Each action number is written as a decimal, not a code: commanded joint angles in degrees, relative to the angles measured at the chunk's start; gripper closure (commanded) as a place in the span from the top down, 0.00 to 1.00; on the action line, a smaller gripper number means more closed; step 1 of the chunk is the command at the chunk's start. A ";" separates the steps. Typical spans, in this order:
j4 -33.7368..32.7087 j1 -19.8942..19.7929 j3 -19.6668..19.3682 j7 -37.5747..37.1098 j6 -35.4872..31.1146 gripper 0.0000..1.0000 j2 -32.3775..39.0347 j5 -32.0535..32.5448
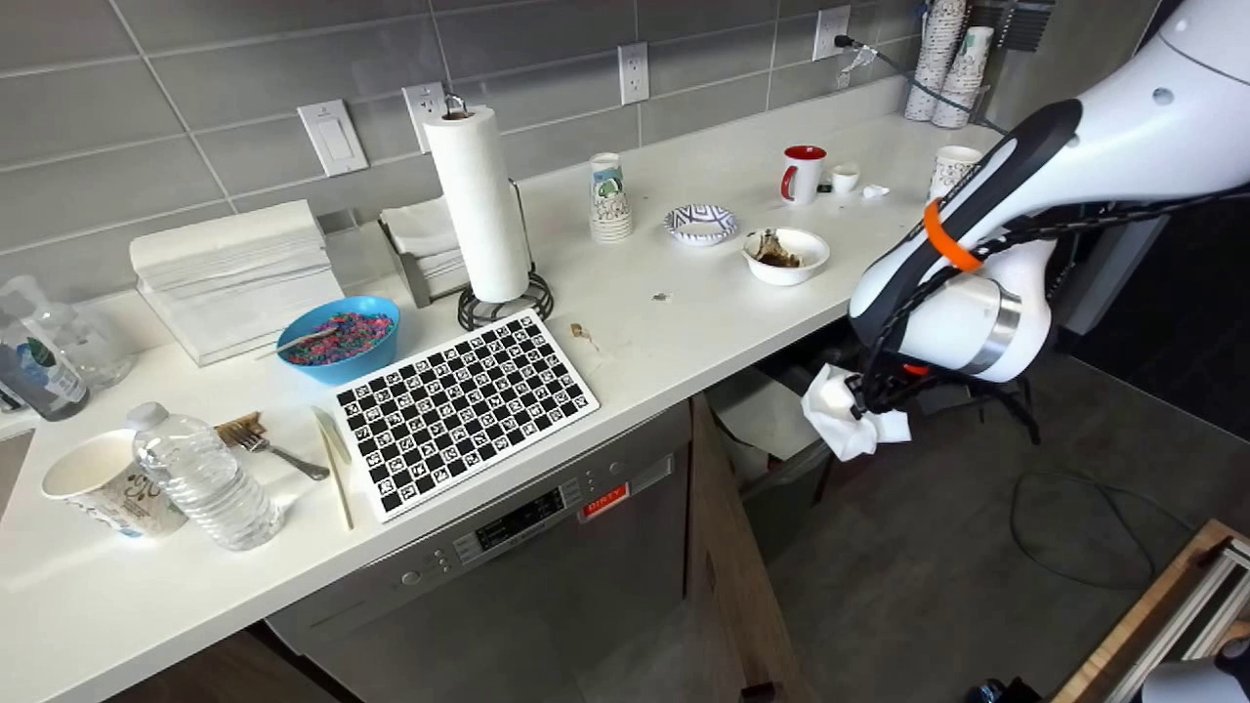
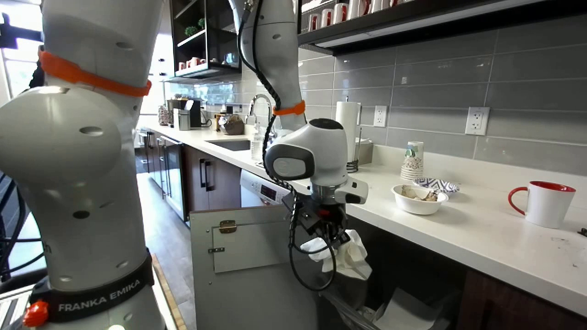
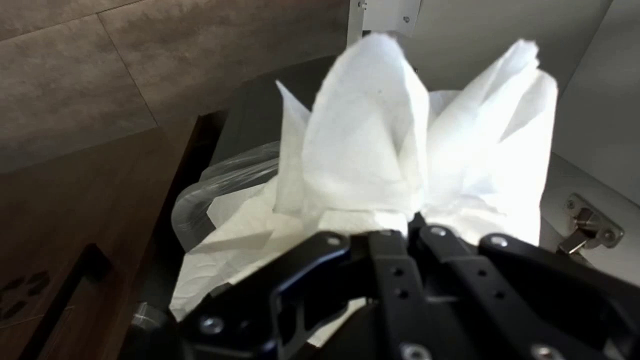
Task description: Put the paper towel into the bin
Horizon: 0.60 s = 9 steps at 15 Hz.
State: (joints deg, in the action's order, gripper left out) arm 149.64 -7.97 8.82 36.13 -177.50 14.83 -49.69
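Note:
The paper towel is a crumpled white wad that hangs from my gripper in both exterior views point(image 1: 842, 418) point(image 2: 354, 260) and fills the middle of the wrist view point(image 3: 365, 135). My gripper point(image 3: 414, 226) is shut on it, with the fingertips close together at its lower edge. The gripper also shows in both exterior views point(image 1: 859, 398) point(image 2: 338, 234), below counter height. The bin stands in the open space under the counter, with a clear liner over its rim point(image 2: 349, 312) point(image 3: 192, 215). White paper point(image 3: 220, 260) lies in it. The towel is above the bin, and hides much of it in the wrist view.
An open cabinet door point(image 1: 728, 557) point(image 2: 257, 293) stands beside the bin, with a metal hinge point(image 3: 590, 227). The counter edge point(image 2: 440, 245) is close to the arm. A white bowl point(image 1: 786, 268), a red-white mug point(image 1: 803, 176) and a paper-towel roll point(image 1: 480, 205) stand on the counter.

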 commanded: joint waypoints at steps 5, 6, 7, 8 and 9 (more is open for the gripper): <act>-3.65 -2.24 2.92 0.16 -1.33 0.06 3.38 -3.90; -3.76 -2.35 2.92 0.16 -1.33 0.01 3.51 -3.93; -3.35 -0.70 1.06 -1.67 -1.98 0.01 4.16 -2.59; -3.90 0.20 -0.30 -3.08 -2.04 0.01 5.94 -1.89; -4.89 -0.06 -0.39 -2.88 -1.65 0.01 7.67 -2.17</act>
State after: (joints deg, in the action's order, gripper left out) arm 145.96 -9.54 10.60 35.56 -178.83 18.60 -53.20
